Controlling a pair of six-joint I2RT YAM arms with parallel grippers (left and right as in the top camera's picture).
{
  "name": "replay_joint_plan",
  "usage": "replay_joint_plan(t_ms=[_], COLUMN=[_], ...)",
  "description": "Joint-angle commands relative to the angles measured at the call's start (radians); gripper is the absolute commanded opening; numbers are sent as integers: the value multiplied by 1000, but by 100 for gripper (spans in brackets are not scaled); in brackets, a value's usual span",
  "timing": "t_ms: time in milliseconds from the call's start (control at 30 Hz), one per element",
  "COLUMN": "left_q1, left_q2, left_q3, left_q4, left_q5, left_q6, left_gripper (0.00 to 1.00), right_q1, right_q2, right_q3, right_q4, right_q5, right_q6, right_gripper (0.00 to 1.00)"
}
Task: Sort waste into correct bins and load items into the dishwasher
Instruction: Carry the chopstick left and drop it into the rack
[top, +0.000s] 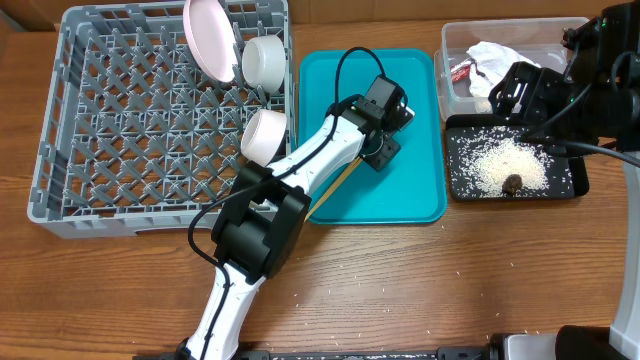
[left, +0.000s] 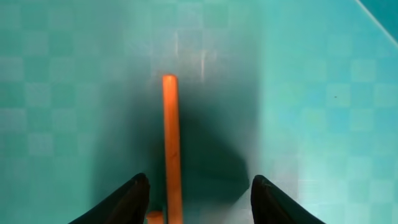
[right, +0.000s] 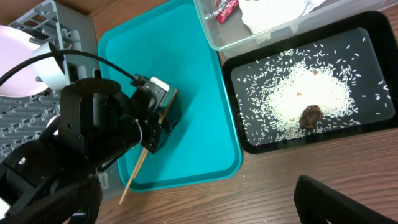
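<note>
Left gripper (left: 199, 186) | jaws apart | chopstick (left: 171, 143) between fingers (left: 127, 202), on teal tray (left: 311, 93)

teal tray (top: 415, 180): smooth plastic, soft sheen | chopstick (left: 170, 143): matt bare wood | dish rack (top: 130, 130): grey matt plastic | tub (top: 452, 50): clear glossy plastic | napkin (top: 495, 58): crumpled paper | table (top: 450, 280): wood-grain

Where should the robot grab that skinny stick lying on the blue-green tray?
Pinch the chopstick across its thin shaft, near the middle, coming straight down. It lies flat on the tray, so only its long sides can be squeezed. The left gripper hangs over it that way, straddling it.
</note>
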Motion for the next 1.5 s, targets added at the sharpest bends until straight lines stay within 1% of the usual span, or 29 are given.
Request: replay_joint_plan(t_ms=[0, 33, 100, 167, 300, 367, 467, 567, 667, 700, 733, 800, 967, 1033, 1133, 1167, 1200, 1233, 1267, 1333, 1400, 1433, 1467], left_q1=[3, 3, 3, 3, 3, 3, 3, 1, 0, 0, 0, 18, 113, 211, 337, 373, 387, 402, 417, 438, 446, 450, 453], left_q2=[22, 23, 23, 35, 54, 60, 60, 59, 59, 59, 59, 59, 59, 59, 22, -10, -28, -60, -94, -95, -93, -93, -93], left_q3=[13, 9, 3, 3, 2, 2, 8, 88, 307, 428, 502, 776, 1052, 1169, 1159, 1118, 1085, 1014, 909, 834, 761, 698, 675], left_q4=[1, 2, -2, -8, -26, -25, -10, -70, -277, -385, -448, -648, -848, -1011, -1013, -1013, -1013, -1013, -1013, -997, -914, -843, -818], left_q5=[-7, -2, 10, 9, 9, 9, 9, 10, 10, 9, 9, -29, -47, -48, 9, 44, 40, 10, -139, -349, -366, -370, -377], left_q6=[11, 15, 14, 14, 14, 14, 13, -11, -67, -69, -69, -95, -152, -171, -197, -209, -219, -222, -270, -361, -364, -365, -368], left_gripper=[47, 41, 36, 33, 25, 18, 4, 4, 4, 4, 4, 4, 4, 4, 4, 4, 4, 4, 4, 4, 4, 4, 4], right_q1=[-3, -3, -3, -3, -3, -3, -3, -3, -3, -3, -3, -3, -3, -3, -3, -3, -3, -3, -3, -3, -3, -3, -3], right_q2=[-6, -5, -5, -5, -5, -5, -5, -5, -5, -6, -5, -5, -5, -5, -6, -5, -5, -5, -5, -5, -5, -5, -5], right_q3=[7, 7, 7, 7, 7, 7, 7, 7, 7, 7, 7, 7, 7, 7, 7, 7, 7, 7, 7, 7, 7, 7, 7], right_q4=[5, 5, 5, 5, 5, 5, 5, 5, 5, 5, 5, 5, 5, 5, 5, 5, 5, 5, 5, 5, 5, 5, 5], right_q5=[11, 11, 11, 11, 11, 11, 11, 11, 11, 11, 11, 11, 11, 11, 11, 11, 11, 11, 11, 11, 11, 11, 11], right_q6=[0, 0, 0, 0, 0, 0, 0, 0, 0, 0, 0, 0, 0, 0, 0, 0, 0, 0, 0, 0, 0, 0, 0], right_gripper=[100, 100, 100, 100, 100, 100, 100, 100, 100, 100, 100, 100, 100, 100, 100, 100, 100, 100, 100, 100, 100, 100, 100])
